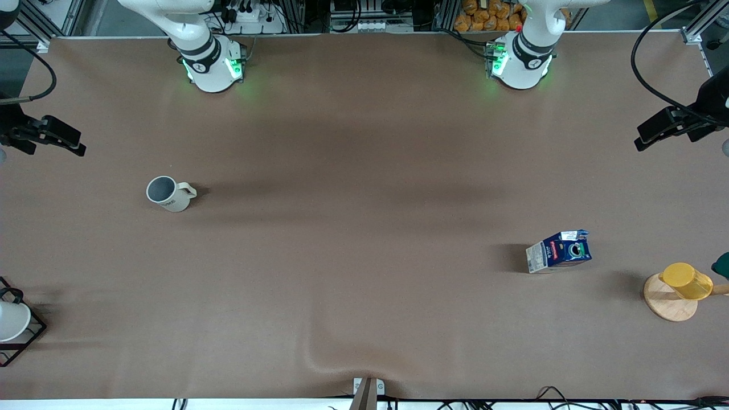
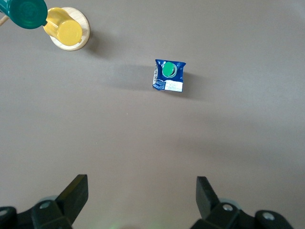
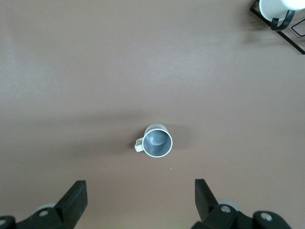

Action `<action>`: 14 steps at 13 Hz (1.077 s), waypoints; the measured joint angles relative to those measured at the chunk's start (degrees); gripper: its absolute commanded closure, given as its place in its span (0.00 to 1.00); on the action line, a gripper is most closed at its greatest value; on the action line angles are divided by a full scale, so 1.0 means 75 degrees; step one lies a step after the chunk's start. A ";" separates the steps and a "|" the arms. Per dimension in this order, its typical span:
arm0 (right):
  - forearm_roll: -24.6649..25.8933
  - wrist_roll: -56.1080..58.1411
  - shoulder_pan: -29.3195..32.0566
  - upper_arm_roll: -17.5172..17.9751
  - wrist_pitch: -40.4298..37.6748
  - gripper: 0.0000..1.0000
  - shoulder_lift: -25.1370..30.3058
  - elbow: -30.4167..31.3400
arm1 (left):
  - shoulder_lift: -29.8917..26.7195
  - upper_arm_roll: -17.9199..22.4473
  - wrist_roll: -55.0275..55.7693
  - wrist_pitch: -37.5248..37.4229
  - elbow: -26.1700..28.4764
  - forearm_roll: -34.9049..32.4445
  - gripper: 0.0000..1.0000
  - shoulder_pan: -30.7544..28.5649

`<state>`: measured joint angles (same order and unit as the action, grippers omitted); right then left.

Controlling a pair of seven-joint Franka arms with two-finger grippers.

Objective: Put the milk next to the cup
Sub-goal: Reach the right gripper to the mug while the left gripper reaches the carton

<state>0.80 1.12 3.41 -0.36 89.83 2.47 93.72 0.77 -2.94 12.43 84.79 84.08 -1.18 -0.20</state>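
— What do your wrist cameras show that the high camera doesn't?
— My hands; the high view cuts them off. Both arms wait. My left gripper (image 2: 142, 183) hangs over the milk (image 2: 169, 76), fingers spread wide and empty. My right gripper (image 3: 140, 187) is the same over the cup (image 3: 156, 141).
— Where's the milk?
— Seen from the high camera, it's at four o'clock from the table's (image 1: 364, 171) middle. It's a dark-blue carton with a green cap. The cup is at ten o'clock, well apart. I can't read its lettering.

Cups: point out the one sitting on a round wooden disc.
The yellow cup, at the left arm's end, on the wooden disc; the others aren't.
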 measured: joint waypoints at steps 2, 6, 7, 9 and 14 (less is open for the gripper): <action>-0.0001 -0.0012 0.0017 -0.0012 -0.0028 0.00 -0.0002 0.0007 | 0.0000 -0.0017 -0.0001 0.0000 0.0000 0.0000 0.00 0.0006; -0.0055 -0.0013 0.0229 -0.0044 -0.0061 0.00 -0.0043 0.0057 | 0.0070 -0.0052 -0.0118 -0.0045 0.0070 0.0001 0.00 0.0037; -0.0056 -0.0010 0.0229 -0.0035 -0.0032 0.00 -0.0050 0.0068 | 0.0190 -0.0065 -0.0137 0.0032 0.0159 0.0001 0.00 0.0051; -0.0058 -0.0002 0.0228 -0.0014 0.0216 0.00 -0.0060 0.0228 | 0.0538 -0.0075 -0.0139 0.0919 0.0610 0.0001 0.00 0.0054; -0.0058 0.0439 0.0170 0.0028 0.0996 0.00 -0.0067 0.1391 | 0.2153 -0.0074 -0.0139 0.2854 0.1291 -0.0239 0.00 0.0054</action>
<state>0.36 4.41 4.68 -0.15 97.30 1.97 104.15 16.92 -3.49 11.39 106.19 93.76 -2.97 0.20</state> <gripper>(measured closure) 0.000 0.000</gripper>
